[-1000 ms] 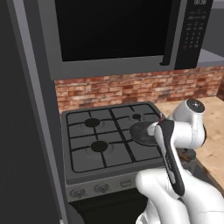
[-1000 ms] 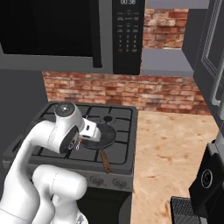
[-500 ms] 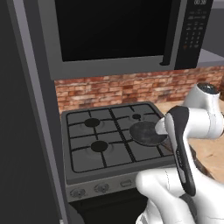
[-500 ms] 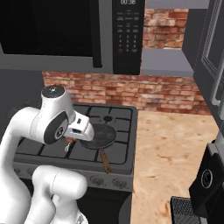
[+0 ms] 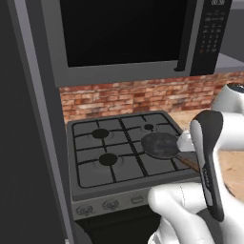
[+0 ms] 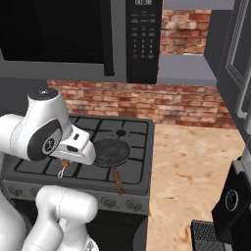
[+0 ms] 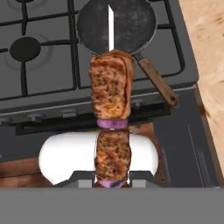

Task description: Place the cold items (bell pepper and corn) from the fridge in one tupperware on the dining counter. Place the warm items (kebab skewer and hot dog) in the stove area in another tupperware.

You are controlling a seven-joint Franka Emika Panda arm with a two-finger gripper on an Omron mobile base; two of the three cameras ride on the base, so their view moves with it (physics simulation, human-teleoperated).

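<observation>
I had the tool [image 7: 112, 183] clamped on the kebab skewer [image 7: 111, 118], gripping it at its lower meat end so that the browned chunks and the bare metal spike ran straight out ahead of the fingers. In the right base view the tool [image 6: 63, 164] hung just above the near part of the stove area [image 6: 98, 166], with the skewer's small ring dangling under it. Beyond the skewer's tip sat a dark frying pan [image 7: 116, 22] on a burner, its wooden handle [image 7: 156, 81] angling off to the right of the tool and pointing toward the speckled bench [image 6: 196, 166] on that side.

My judgement was that the skewer was lifted clear and the carry to another tupperware was next; I could not see that tray from here. To do it well, I wanted to keep the wrist level so the long, front-heavy skewer did not pivot in the grip, and to raise it a little more before swinging so the spike cleared the pan rim and handle. The grip sat far from the middle, so I meant to move slowly and avoid sharp turns.
</observation>
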